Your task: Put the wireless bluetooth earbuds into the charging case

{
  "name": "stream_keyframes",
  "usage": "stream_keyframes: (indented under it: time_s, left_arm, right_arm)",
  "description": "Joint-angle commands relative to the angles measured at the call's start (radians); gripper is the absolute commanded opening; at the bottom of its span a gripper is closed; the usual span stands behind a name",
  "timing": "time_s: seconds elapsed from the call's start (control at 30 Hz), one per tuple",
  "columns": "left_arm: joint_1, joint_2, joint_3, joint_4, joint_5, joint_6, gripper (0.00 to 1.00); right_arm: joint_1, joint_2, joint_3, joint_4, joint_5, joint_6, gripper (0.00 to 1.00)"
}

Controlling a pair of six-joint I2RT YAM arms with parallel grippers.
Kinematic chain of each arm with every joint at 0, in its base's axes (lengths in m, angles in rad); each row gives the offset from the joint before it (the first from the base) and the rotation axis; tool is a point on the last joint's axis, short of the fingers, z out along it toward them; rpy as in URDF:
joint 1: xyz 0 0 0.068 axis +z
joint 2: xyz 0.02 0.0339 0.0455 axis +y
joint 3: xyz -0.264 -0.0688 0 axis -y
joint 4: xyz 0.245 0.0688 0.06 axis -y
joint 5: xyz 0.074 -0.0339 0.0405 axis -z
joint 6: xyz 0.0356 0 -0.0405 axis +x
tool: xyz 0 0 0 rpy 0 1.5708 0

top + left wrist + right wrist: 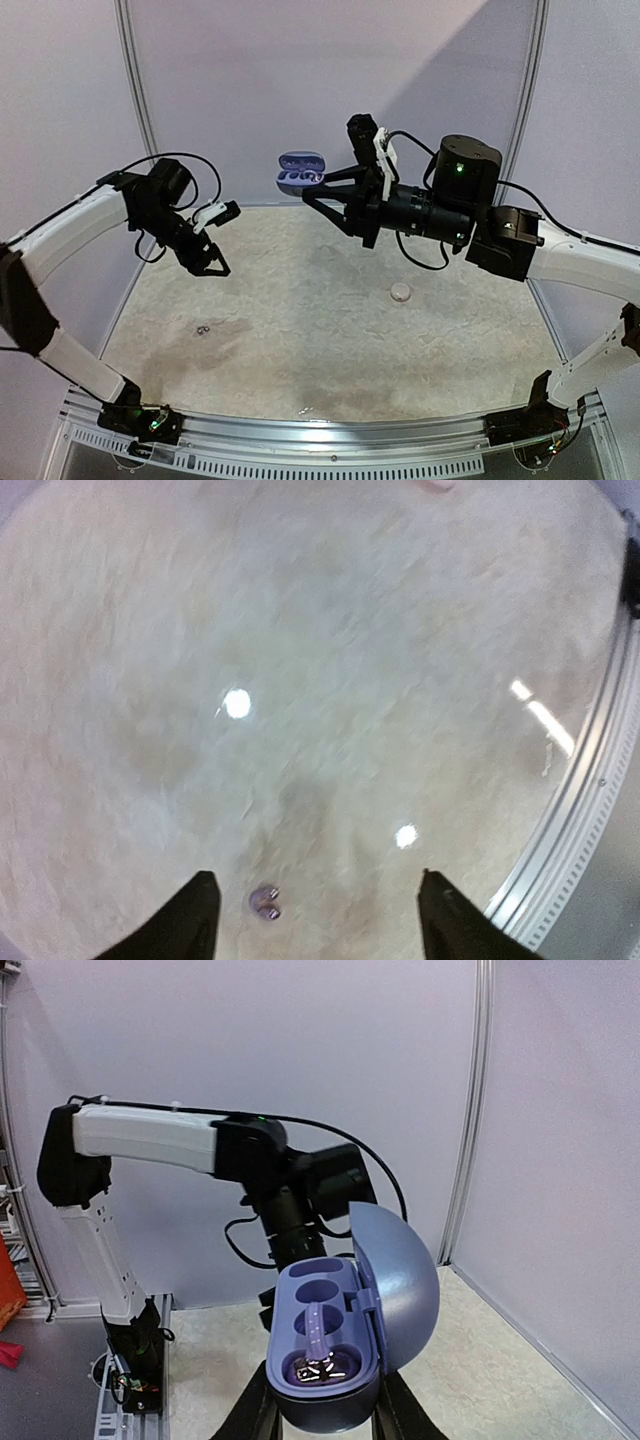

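Observation:
My right gripper [312, 187] is raised above the far middle of the table and shut on the blue charging case [300, 170]. In the right wrist view the case [330, 1345] stands open with its lid [400, 1285] swung right, gripped between the gripper's [325, 1415] two fingers. One dark, shiny earbud [322, 1368] lies in its nearest socket; the other sockets look empty. A second small dark earbud [204, 329] lies on the table at the left. My left gripper [208, 268] hovers open above it, and the earbud [265, 901] shows just inside the left finger [190, 920].
A small whitish round object [400, 292] lies on the table right of centre. A tiny pale speck [305, 410] sits near the front metal rail [320, 430], which also runs down the right side of the left wrist view as the rail [580, 800]. Grey walls enclose the table.

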Motion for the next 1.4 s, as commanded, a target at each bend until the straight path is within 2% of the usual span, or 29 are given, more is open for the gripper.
stream_keyframes:
  time_s: [0.0,0.07,0.13,0.23,0.4,0.97,1.37]
  left_arm:
    - [0.172,0.163,0.034,-0.231,-0.195,-0.055,0.58]
    - [0.204,0.204,0.034,-0.192,-0.246,-0.089,0.51]
    - [0.207,0.241,0.023,-0.168,-0.296,-0.101,0.5]
    - [0.213,0.32,-0.001,-0.141,-0.35,-0.12,0.41]
    - [0.218,0.403,-0.037,-0.105,-0.326,-0.16,0.3]
    - [0.204,0.424,-0.163,-0.011,-0.217,-0.18,0.32]
    - [0.195,0.453,-0.184,0.005,-0.235,-0.177,0.3]
  right_arm:
    - [-0.007,-0.027,-0.033,-0.012,0.026,-0.054,0.0]
    - [-0.006,-0.029,-0.041,-0.014,0.026,-0.043,0.0]
    - [-0.007,-0.027,-0.048,-0.02,0.027,-0.031,0.0]
    - [-0.006,-0.025,-0.056,-0.023,0.029,-0.011,0.0]
    - [-0.007,-0.022,-0.059,-0.025,0.04,0.035,0.0]
    - [-0.007,-0.012,-0.053,-0.043,0.038,0.089,0.0]
    - [-0.006,-0.019,-0.063,-0.044,0.034,0.089,0.0]
